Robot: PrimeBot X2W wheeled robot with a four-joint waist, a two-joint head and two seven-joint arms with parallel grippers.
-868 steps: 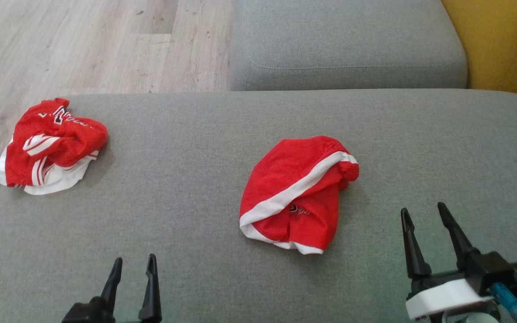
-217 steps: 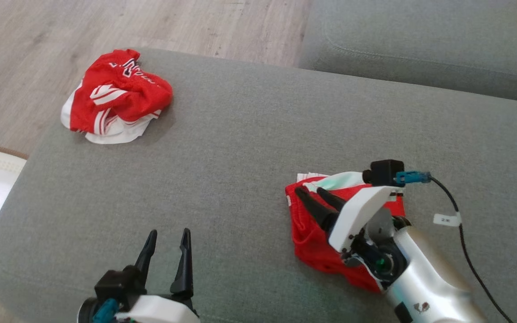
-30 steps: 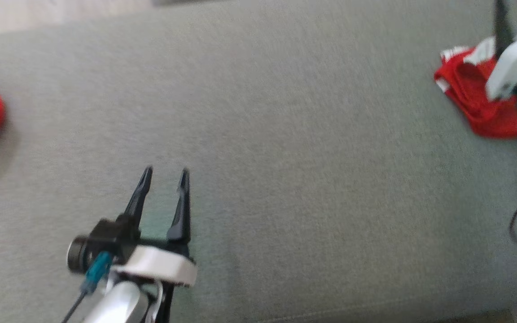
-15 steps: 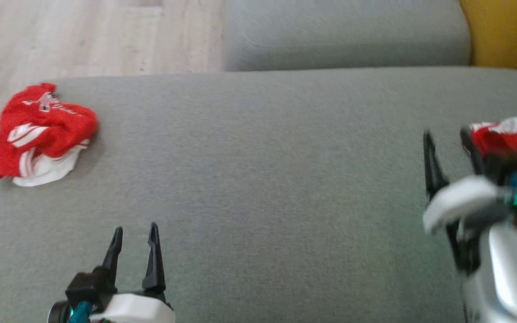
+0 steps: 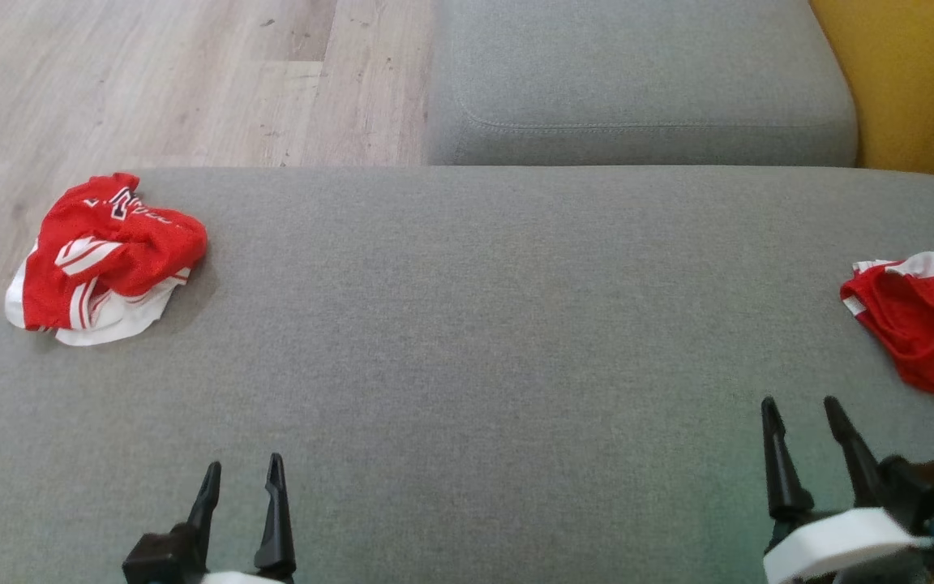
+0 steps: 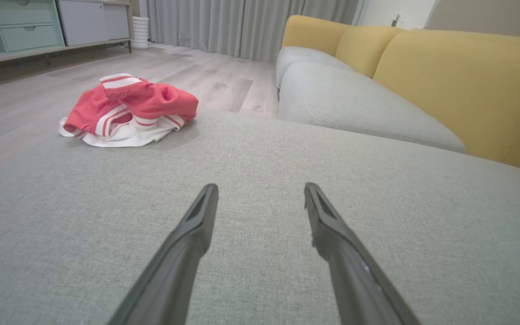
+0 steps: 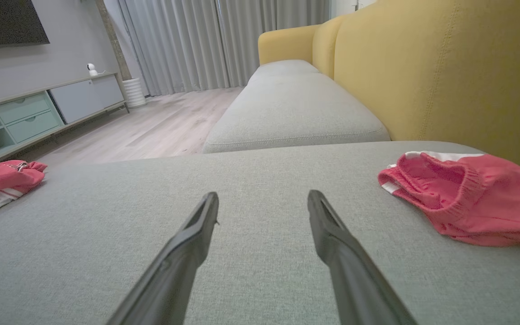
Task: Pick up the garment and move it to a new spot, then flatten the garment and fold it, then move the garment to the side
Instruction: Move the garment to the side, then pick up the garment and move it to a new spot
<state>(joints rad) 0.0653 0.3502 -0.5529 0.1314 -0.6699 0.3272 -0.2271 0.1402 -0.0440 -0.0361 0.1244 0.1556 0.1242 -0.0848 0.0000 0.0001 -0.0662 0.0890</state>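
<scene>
Right gripper (image 5: 799, 403) has released the folded garment (image 5: 925, 324) and withdrawn to 5 o'clock; the garment now lies at 3 o'clock on the sofa cushion (image 5: 475, 324). Left gripper (image 5: 244, 464), at 7 o'clock, is likewise released and empty. Judgement: the move-aside step appears complete.

This is a home living room. A sofa (image 7: 445, 72) with yellow backs and grey seat cushions (image 7: 296, 108) stands on a pale wood-plank floor (image 7: 151, 131). Long grey curtains (image 7: 197, 45) hang beyond the sofa's far end. Across the floor from the sofa are a low cabinet (image 7: 39, 113) with drawers and a dark wall screen (image 7: 7, 20).
</scene>
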